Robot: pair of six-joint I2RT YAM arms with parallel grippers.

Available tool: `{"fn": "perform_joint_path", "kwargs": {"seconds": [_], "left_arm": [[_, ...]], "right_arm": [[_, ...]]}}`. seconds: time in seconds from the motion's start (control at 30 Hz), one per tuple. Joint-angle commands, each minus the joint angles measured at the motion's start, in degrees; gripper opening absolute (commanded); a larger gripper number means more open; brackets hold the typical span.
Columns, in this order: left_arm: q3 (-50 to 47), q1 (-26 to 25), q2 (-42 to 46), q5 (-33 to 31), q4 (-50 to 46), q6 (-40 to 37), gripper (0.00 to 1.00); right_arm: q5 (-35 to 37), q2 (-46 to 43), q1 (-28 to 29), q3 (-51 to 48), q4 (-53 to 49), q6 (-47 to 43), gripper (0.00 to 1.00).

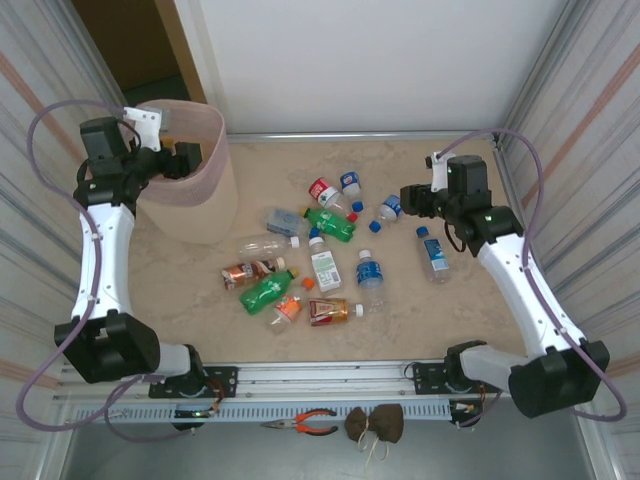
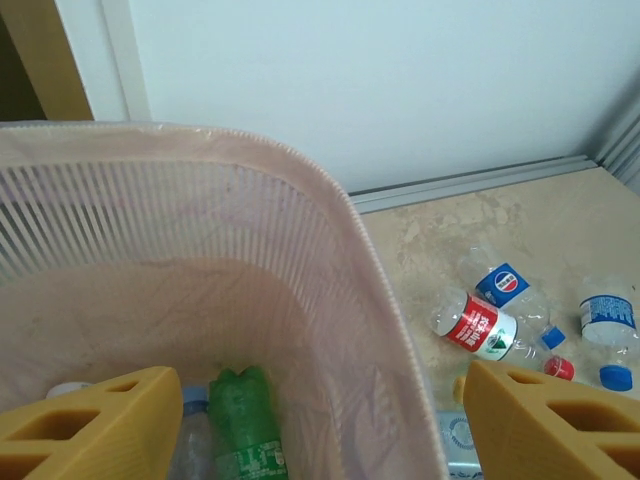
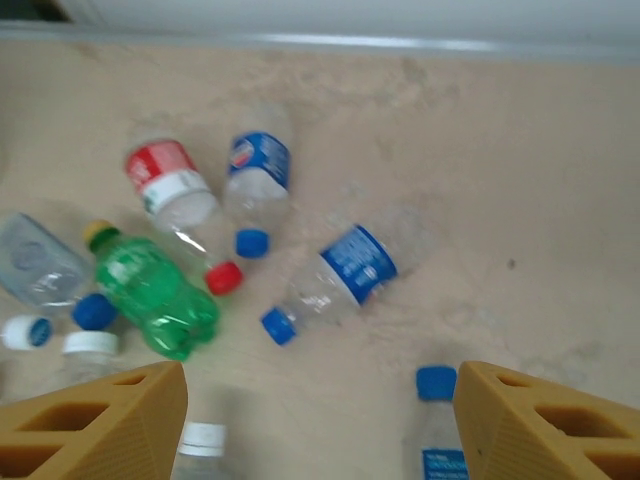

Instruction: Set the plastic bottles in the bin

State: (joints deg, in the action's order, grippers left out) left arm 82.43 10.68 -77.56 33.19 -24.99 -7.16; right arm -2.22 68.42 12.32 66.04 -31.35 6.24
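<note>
Overhead, the left gripper [image 1: 186, 158] hangs above the mouth of the bin [image 1: 215, 205], which stands in the far-left corner of the table [image 1: 480, 310], close to the left side panel and the back wall. Its fingers [image 2: 90, 425] are spread wide with nothing between them. Below them the pink-lined rim curves past, and a green bottle [image 2: 245, 425] lies at the bottom of the bin.

The right gripper [image 1: 408, 197] hovers over the right end of the scatter, its fingers [image 3: 545, 425] likewise wide apart and empty. Under it lie a blue-labelled clear bottle [image 3: 345, 265], a red-labelled bottle [image 3: 170, 185] and a yellow-capped green bottle [image 3: 155, 295], lying close together.

The plastic bottles [image 1: 325, 270] lie on their sides in a loose cluster mid-table, well clear of every wall. Open surface runs along the back edge, along the near rail, and between the cluster and the bin. A lone blue-capped bottle [image 1: 434, 252] lies apart on the right, with free room toward the right panel.
</note>
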Motion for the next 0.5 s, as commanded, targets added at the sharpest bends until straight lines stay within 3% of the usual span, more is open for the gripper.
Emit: {"fn": "perform_joint_path", "kwargs": {"seconds": [0.0,0.47], "left_arm": [[-1.1,0.3,2.3,2.9,4.2,0.9,0.75],[-2.1,1.1,3.5,6.2,5.9,0.3,0.76]], "right_arm": [[-0.8,3.5,-2.3,-1.3,-4.0,-0.2,0.68],[3.3,28.6,-4.7,8.8,-13.7,-4.9,0.58]]}}
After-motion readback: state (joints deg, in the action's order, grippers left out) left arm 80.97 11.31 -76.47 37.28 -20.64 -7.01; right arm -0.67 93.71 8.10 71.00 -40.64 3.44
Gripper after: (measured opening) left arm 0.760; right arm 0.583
